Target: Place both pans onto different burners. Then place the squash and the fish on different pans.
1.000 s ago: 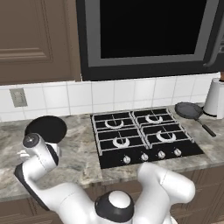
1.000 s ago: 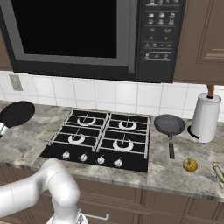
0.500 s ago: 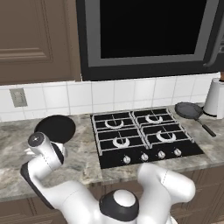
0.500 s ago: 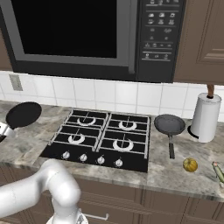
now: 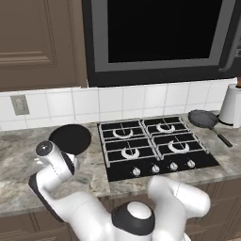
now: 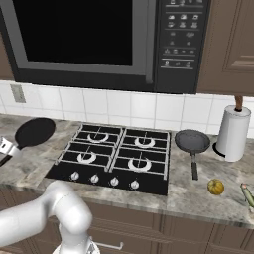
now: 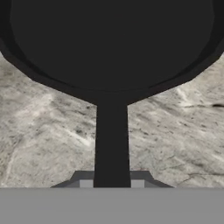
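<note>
Left pan point(image 5: 69, 139): I see it over the grey stone surface point(image 5: 19, 188) left of the hob point(image 6: 114, 158); from these views its base hangs clear of the stone.
Handle point(image 7: 111, 144): it runs straight from the pan's rim into the tool point(image 7: 111, 183).
Tool: the two fingers sit tight against either side of the handle, so I judge it clenched on the left pan. In the right base view the hand appears at the far left edge, near the pan.
Right pan point(image 6: 192, 142): it lies on the surface between the hob and the paper towel roll point(image 6: 232, 133), handle pointing toward the near edge.
Burners point(image 6: 87, 157): all four are bare under their grates; no pan is placed yet.
Squash point(image 6: 216, 186): a small yellow-green item on the surface near the right pan's handle end; I take this for the squash, though it looks rounder than expected.
Fish: possibly the thin thing at the right edge; too little shows to be sure.
Step in hand: I judge this to be the carry of the left pan toward a burner.
Risk 1: a grip far out on a long handle may let the pan droop or twist.
Risk 2: a low carry could catch the pan's rim on the grate edge.
Risk 3: an off-centre set-down could leave the pan tilted on the grate.
</note>
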